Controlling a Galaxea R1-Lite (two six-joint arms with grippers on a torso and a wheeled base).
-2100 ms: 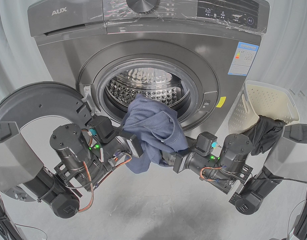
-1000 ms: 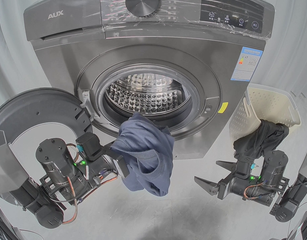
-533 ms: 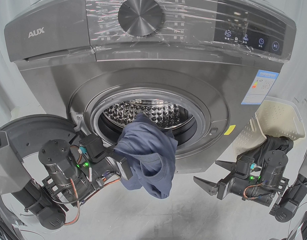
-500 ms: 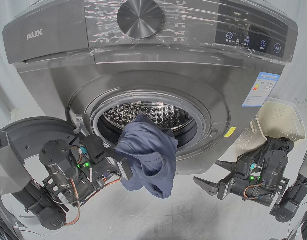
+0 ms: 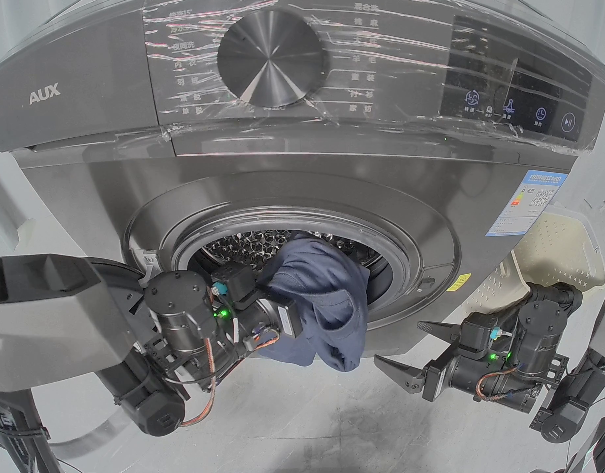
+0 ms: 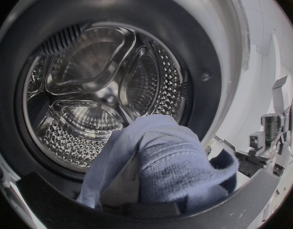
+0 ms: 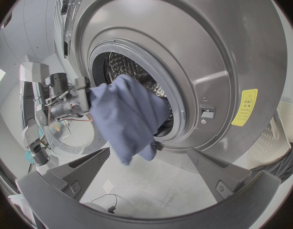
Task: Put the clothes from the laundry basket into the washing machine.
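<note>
Right claw (image 5: 398, 346) hangs wide open, empty. Left claw (image 5: 292, 313) grips a bunched blue shirt (image 5: 329, 297) at the washing machine (image 5: 302, 185) mouth, half draped outside. Soft, light cloth, probably best held by its bunch. Beyond, a black garment (image 7: 288, 166) hangs from the laundry basket (image 5: 565, 244).

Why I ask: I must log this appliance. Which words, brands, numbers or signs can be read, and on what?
"AUX": drawer panel of the washing machine.
Characters around the dial: partly blurred, but 混合洗, 羊毛, 家纺, 内衣 and 夜间洗 can be read.
Blue sticker: print too small.
Yellow sticker: warning triangle; "机器门自锁", with smaller print below.
Touch panel: icons with small Chinese characters under them.
</note>
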